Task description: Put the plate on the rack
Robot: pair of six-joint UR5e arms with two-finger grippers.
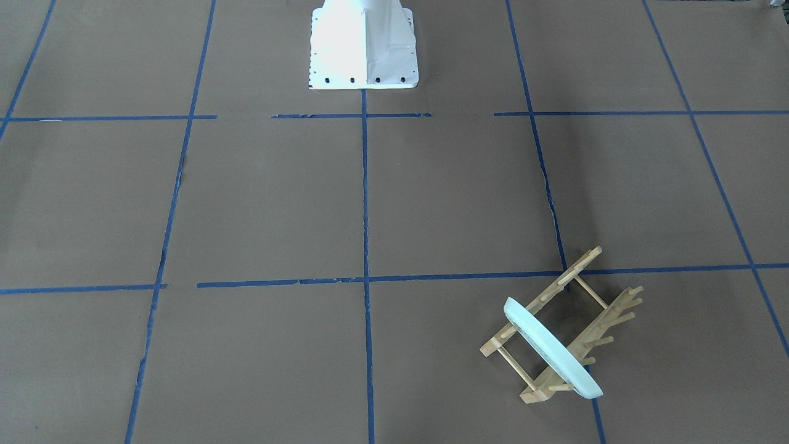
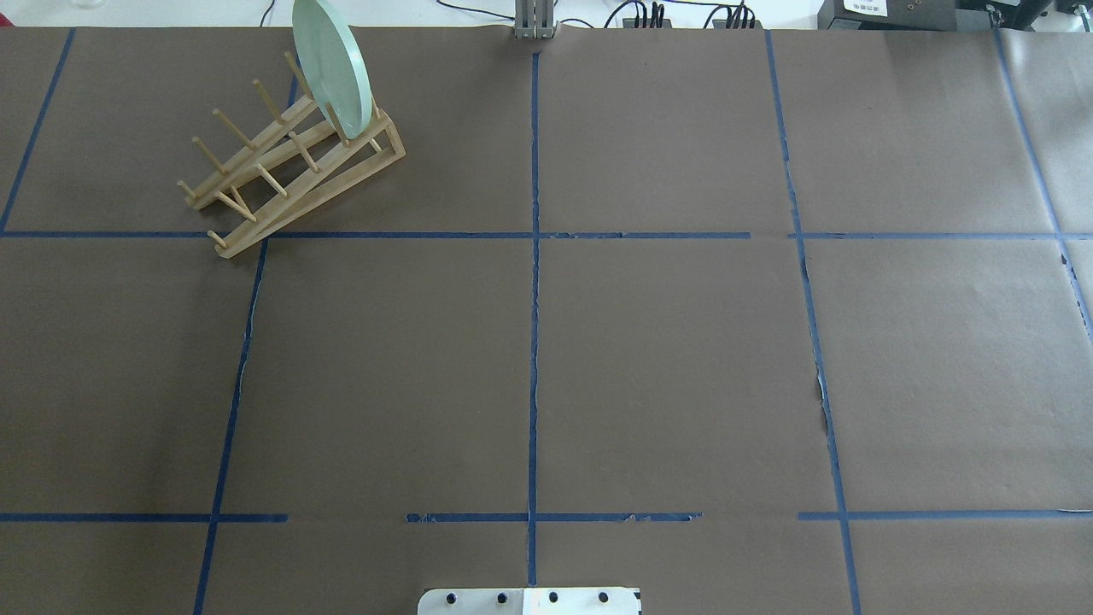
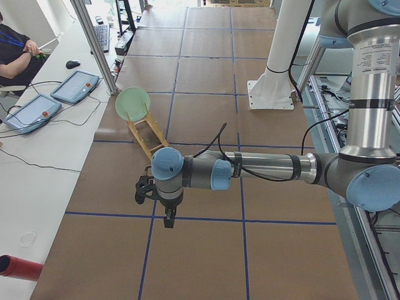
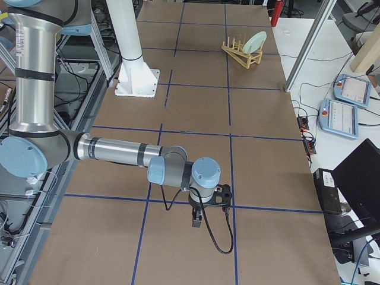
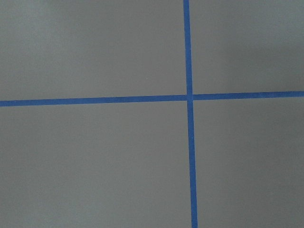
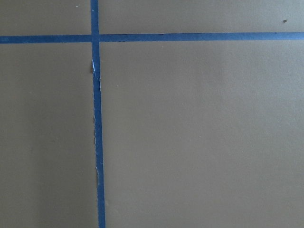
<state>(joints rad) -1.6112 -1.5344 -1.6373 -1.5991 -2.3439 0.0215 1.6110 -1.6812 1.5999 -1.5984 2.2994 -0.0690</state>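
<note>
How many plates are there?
1. The round pale mint-green plate stands on edge in an end slot of the small light-wood dish rack. No other plate shows.

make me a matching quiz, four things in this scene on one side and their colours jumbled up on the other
Things:
1 plate
2 rack
3 tape lines
4 robot base

Colours:
a white
b light wood
c pale mint green
d blue

Pairs: 1-c; 2-b; 3-d; 4-a
</note>
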